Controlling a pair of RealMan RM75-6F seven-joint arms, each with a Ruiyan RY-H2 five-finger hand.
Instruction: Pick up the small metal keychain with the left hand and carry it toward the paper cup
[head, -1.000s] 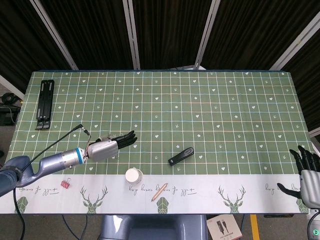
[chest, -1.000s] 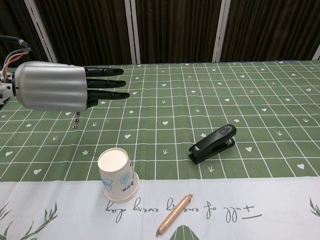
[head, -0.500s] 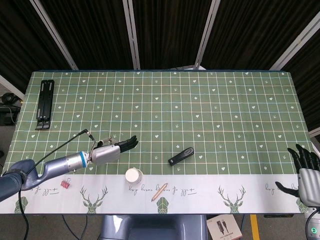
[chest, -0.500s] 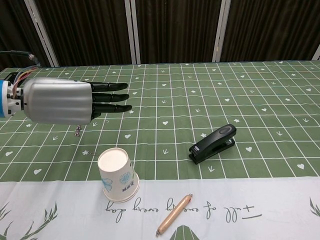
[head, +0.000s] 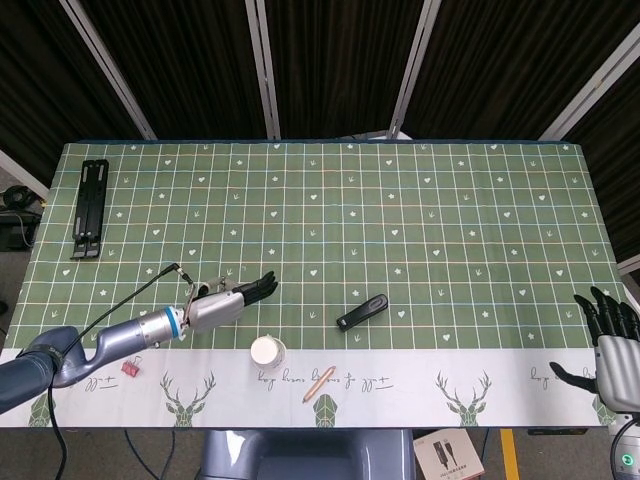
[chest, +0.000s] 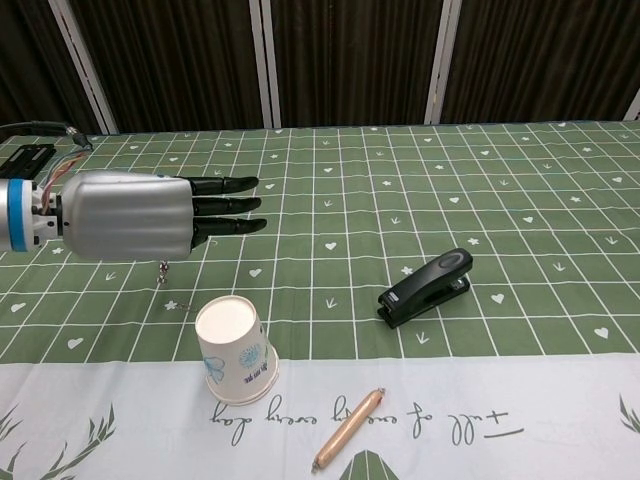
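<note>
My left hand hovers above the green cloth, just behind and left of the paper cup, with its long fingers stretched out flat to the right. A short piece of the small metal keychain dangles from under the palm, so the hand holds it; the grip itself is hidden. From the head view, the left hand lies left of and behind the cup. My right hand hangs off the table's right front corner with its fingers spread and nothing in it.
A black stapler lies right of the cup and a sausage lies on the white front strip. A tiny metal bit lies left of the cup. A red clip and a black stand are at the left.
My left hand has drifted toward the table's front and sunk lower, closer to the cup, and the dangling keychain came along with it. The right hand has barely moved.
</note>
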